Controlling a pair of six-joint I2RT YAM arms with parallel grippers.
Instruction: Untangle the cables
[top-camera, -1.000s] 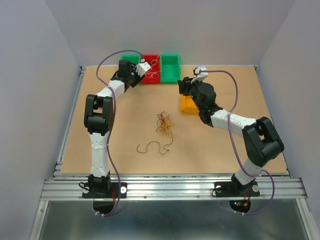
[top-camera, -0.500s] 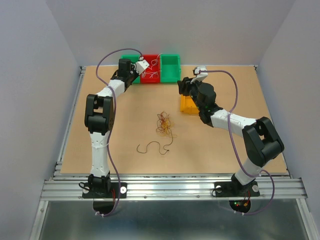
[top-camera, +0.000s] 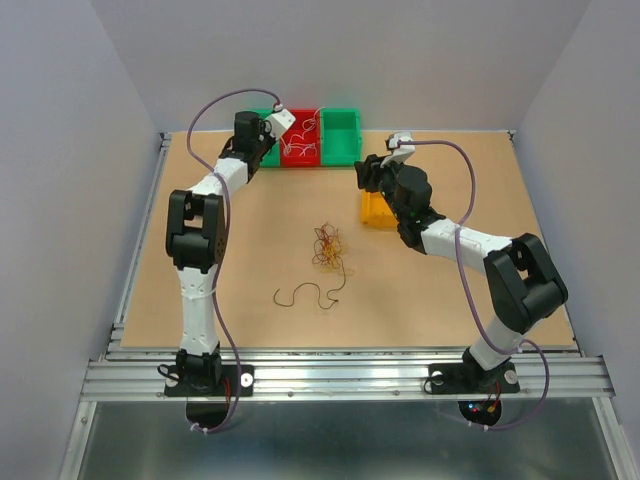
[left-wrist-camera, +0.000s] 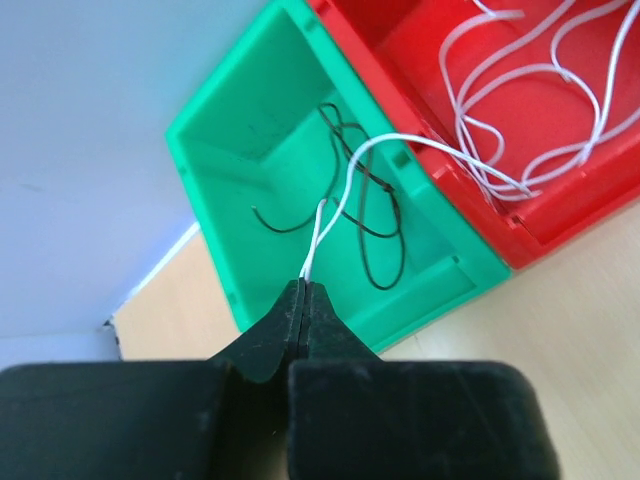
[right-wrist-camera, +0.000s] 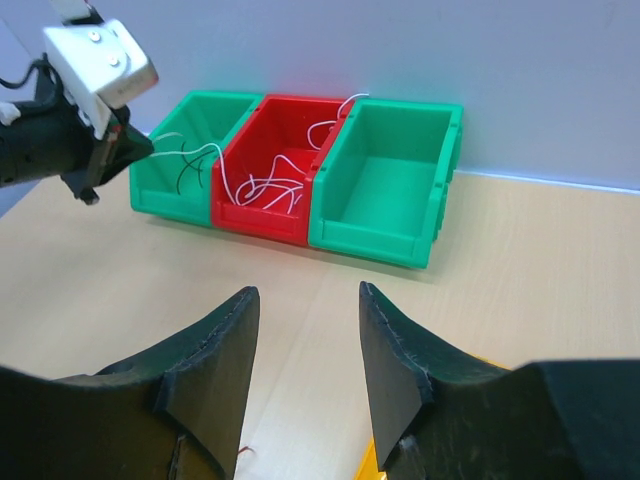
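The left claw (left-wrist-camera: 303, 290) is clamped shut on a white wire (left-wrist-camera: 400, 140) above the left green bin (left-wrist-camera: 230, 150); the wire's far end is draped into the red bin (left-wrist-camera: 400, 30). The right claw (right-wrist-camera: 305, 330) is held partly open, empty. The tangled cables (top-camera: 328, 247) are seen at the middle of the surface (top-camera: 240, 260).

Four bins stand on the surface (top-camera: 250, 270): a left green bin (right-wrist-camera: 165, 200), a red bin (right-wrist-camera: 255, 215) and a right green bin (right-wrist-camera: 365, 240) at 12 o'clock, and one orange bin (top-camera: 378, 210) at 2 o'clock.

One tangled bundle of cables (top-camera: 328, 247) lies mid-surface, with one loose dark cable (top-camera: 305, 293) at its 7 o'clock.

The red bin holds several white wires (left-wrist-camera: 500, 178), too overlapped to count. The left green bin holds about two dark wires (left-wrist-camera: 372, 185).

There are two end effectors: the left end effector (left-wrist-camera: 303, 285), pinching one more white wire (left-wrist-camera: 400, 137), and the right end effector (right-wrist-camera: 307, 290).
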